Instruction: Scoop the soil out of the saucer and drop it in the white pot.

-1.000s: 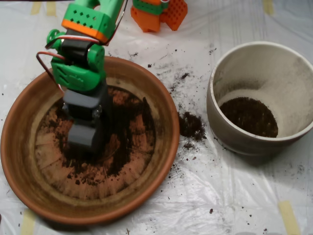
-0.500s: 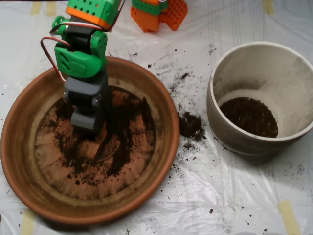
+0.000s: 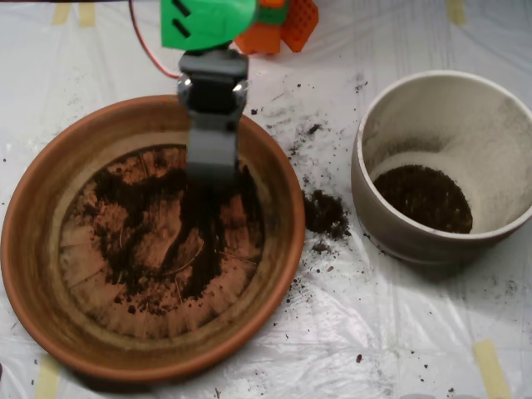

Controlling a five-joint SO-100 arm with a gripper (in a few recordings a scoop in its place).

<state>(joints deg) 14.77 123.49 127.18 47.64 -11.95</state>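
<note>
The terracotta saucer (image 3: 25, 249) fills the left half of the overhead view. Dark soil (image 3: 141, 241) lies spread in thin patches over its ridged floor. My grey scoop (image 3: 212, 162) hangs over the saucer's upper middle, just inside the far rim, its tip pointing down at the soil's upper edge. The green arm rises from it toward the top edge. The white pot (image 3: 366, 199) stands to the right of the saucer, apart from it, with a dark layer of soil (image 3: 424, 198) on its bottom.
A small heap of spilled soil (image 3: 324, 213) lies on the white plastic sheet between saucer and pot, with specks scattered above it. An orange printed part (image 3: 278, 29) sits at the top edge. Tape strips mark the sheet.
The scoop has moved from the left of the saucer's floor up and to the right, toward the far rim. Where it was, the soil now shows a dragged, thinner patch.
</note>
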